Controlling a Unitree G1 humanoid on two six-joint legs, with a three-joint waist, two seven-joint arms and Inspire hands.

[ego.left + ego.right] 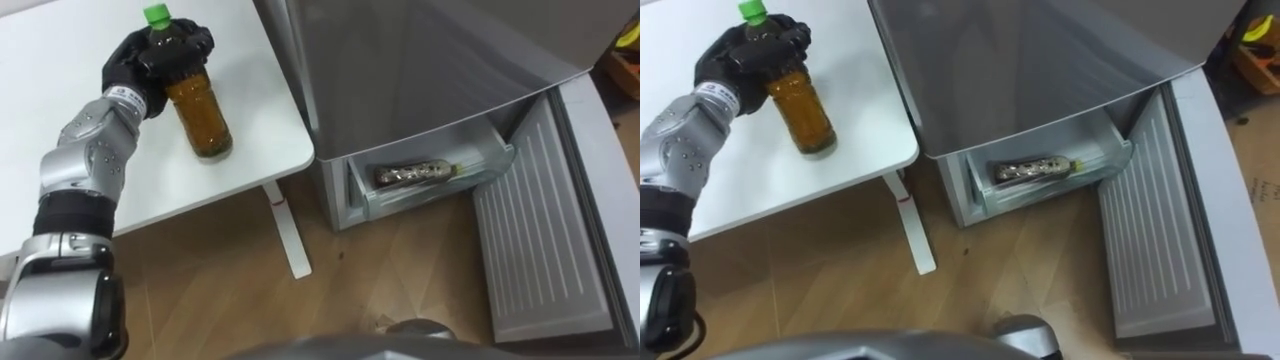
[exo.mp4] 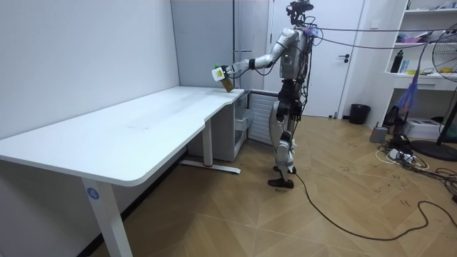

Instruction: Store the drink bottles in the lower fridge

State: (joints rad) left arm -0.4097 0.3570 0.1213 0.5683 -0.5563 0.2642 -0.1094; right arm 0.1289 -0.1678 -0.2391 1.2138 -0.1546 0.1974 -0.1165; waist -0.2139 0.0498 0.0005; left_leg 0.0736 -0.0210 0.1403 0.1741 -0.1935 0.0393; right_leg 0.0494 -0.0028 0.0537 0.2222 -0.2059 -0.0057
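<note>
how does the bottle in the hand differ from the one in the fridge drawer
The held bottle is upright, gripped by the left hand; the drawer bottle lies on its side. The held bottle shows amber drink; the drawer bottle looks dark and mottled. Both are drink bottles.

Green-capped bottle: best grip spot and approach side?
Grip the bottle at its shoulder, just under the cap, coming from the robot's left, as the left hand does now. It's roughly upright, its round body narrows there for fingers to wrap, and the fridge crowds the right side.
</note>
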